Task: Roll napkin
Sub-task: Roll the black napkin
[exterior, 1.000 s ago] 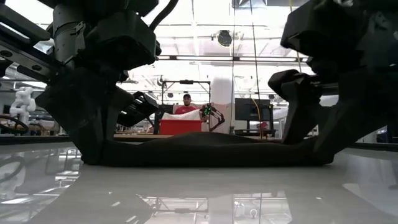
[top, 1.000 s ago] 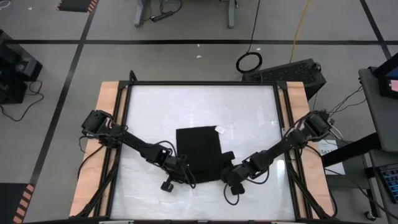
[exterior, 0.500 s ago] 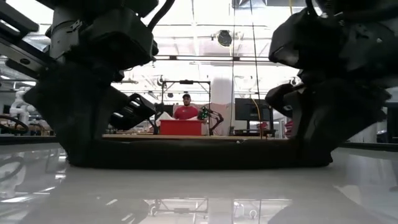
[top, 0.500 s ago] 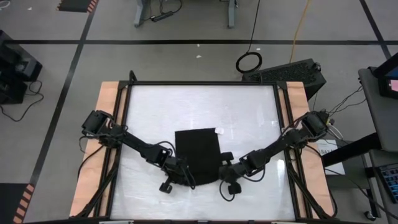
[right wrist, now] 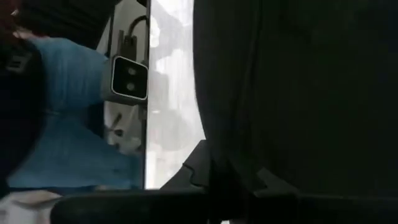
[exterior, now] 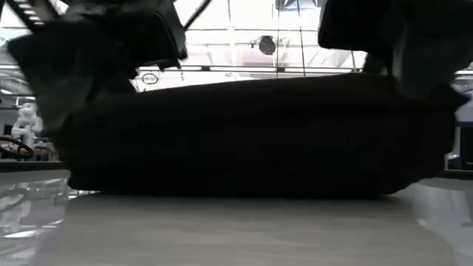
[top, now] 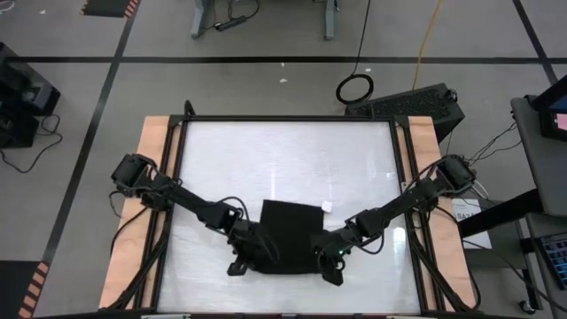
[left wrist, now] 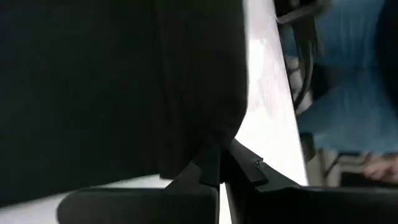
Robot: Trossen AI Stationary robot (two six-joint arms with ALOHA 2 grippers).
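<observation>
The black napkin (top: 288, 232) lies at the table's near middle, its small white tag (top: 327, 206) at the far right corner. Its near edge is raised between my two grippers and fills the low view as a dark sheet (exterior: 251, 137). My left gripper (top: 259, 257) is shut on the near left corner. My right gripper (top: 324, 254) is shut on the near right corner. The far part of the napkin rests flat on the table. My left gripper pinches the napkin's near left corner (left wrist: 214, 146) between its two fingers, coming slanting down from the table's left. The corner is lifted off the table. How many layers it has I cannot tell. My right gripper pinches the napkin's near right corner (right wrist: 217, 152) between its two fingers, coming slanting down from the table's right. The corner is lifted, and the raised edge (exterior: 259, 83) runs nearly straight across to the other gripper while the cloth's lower part (exterior: 244, 191) reaches the table.
The white glossy tabletop (top: 283, 155) has a dark frame and wooden side strips (top: 158, 159). Free surface lies beyond the napkin toward the far edge. A person in blue trousers (right wrist: 68, 112) stands beside the table.
My right gripper has shut on the napkin's near right corner. Both grippers have rolled and risen, lifting the near edge off the table into a raised span. The napkin's far edge and tag have slid toward the table's near edge.
</observation>
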